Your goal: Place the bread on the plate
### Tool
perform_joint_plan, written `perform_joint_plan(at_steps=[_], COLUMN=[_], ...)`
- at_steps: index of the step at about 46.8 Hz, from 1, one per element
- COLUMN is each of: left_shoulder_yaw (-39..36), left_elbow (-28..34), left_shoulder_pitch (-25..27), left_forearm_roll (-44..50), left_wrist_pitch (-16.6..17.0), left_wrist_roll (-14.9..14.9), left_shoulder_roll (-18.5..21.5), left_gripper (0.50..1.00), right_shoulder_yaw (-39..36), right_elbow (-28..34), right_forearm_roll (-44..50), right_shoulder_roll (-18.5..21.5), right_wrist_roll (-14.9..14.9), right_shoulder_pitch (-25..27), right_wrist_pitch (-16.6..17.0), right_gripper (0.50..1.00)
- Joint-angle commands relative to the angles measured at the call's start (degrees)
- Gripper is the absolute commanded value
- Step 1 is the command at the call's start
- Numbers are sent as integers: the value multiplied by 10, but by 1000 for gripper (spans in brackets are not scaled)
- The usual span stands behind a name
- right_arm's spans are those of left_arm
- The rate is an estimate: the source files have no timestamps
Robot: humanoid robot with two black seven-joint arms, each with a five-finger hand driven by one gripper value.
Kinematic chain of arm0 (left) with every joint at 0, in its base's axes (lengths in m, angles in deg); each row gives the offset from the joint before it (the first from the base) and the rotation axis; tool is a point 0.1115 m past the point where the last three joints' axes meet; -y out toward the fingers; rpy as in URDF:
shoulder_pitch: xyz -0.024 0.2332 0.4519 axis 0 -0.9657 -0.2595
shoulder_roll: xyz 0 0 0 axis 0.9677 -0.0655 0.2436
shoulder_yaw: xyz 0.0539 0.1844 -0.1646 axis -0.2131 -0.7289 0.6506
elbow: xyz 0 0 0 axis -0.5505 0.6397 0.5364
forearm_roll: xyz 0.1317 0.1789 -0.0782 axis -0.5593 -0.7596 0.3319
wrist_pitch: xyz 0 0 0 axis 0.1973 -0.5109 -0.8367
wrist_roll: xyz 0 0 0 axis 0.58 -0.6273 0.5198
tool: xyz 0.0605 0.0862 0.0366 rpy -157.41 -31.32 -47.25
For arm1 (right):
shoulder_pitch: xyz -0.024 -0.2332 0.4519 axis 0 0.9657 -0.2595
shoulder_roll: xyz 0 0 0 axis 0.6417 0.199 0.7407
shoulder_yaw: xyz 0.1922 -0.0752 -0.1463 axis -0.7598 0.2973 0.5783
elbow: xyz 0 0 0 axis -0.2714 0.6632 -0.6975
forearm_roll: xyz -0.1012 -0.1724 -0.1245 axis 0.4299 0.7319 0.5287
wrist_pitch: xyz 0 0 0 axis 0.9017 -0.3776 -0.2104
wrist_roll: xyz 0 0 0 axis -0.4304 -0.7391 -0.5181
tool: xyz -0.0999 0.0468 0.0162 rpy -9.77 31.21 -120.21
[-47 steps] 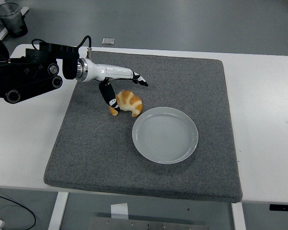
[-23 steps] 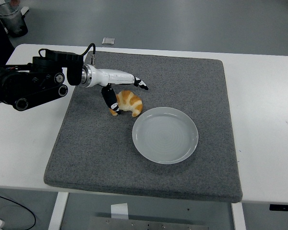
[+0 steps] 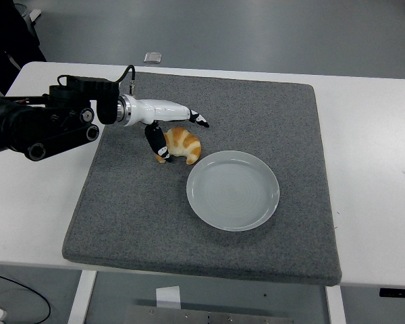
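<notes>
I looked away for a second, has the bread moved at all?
No. The bread sits where it was, on the grey mat just up-left of the plate.

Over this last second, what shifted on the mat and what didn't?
The left arm moved a little to the right, bringing the left hand closer around the bread. Its thumb sits against the bread's left side and its fingers reach past above it; the bread is not lifted. The bread, the plate and the grey mat stayed where they were.
</notes>
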Motion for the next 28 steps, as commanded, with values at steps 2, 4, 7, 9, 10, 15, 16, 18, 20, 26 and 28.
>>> perform_joint_plan(at_steps=[2, 4, 7, 9, 10, 15, 16, 18, 20, 26, 28], left_shoulder_yaw=[0, 1, 1, 0, 0, 0, 0, 0, 0, 1, 1], left_elbow=[-4, -4, -4, -4, -4, -7, -8, -9, -10, -10, -10], left_shoulder_pitch=[-2, -2, -2, -3, -3, -4, -4, -4, -5, -4, -5], left_forearm_roll=[-5, -6, -6, -6, -6, -7, -7, -11, -17, -24, -24], left_wrist_pitch=[1, 1, 1, 1, 1, 5, 5, 5, 5, 9, 12], left_wrist_roll=[0, -1, 0, 0, 0, 0, 0, 0, 0, 0, 0], left_shoulder_roll=[-6, -6, -7, -7, -7, -7, -7, -7, -7, -7, -7], left_gripper=[999, 999, 999, 999, 999, 999, 999, 996, 996, 994, 994], right_shoulder_yaw=[0, 0, 0, 0, 0, 0, 0, 0, 0, 0, 0], right_elbow=[0, 0, 0, 0, 0, 0, 0, 0, 0, 0, 0], right_forearm_roll=[0, 0, 0, 0, 0, 0, 0, 0, 0, 0, 0], right_shoulder_roll=[0, 0, 0, 0, 0, 0, 0, 0, 0, 0, 0], right_wrist_roll=[0, 0, 0, 0, 0, 0, 0, 0, 0, 0, 0], right_shoulder_pitch=[0, 0, 0, 0, 0, 0, 0, 0, 0, 0, 0], right_wrist_pitch=[0, 0, 0, 0, 0, 0, 0, 0, 0, 1, 0], right_gripper=[932, 932, 932, 932, 932, 932, 932, 932, 932, 932, 932])
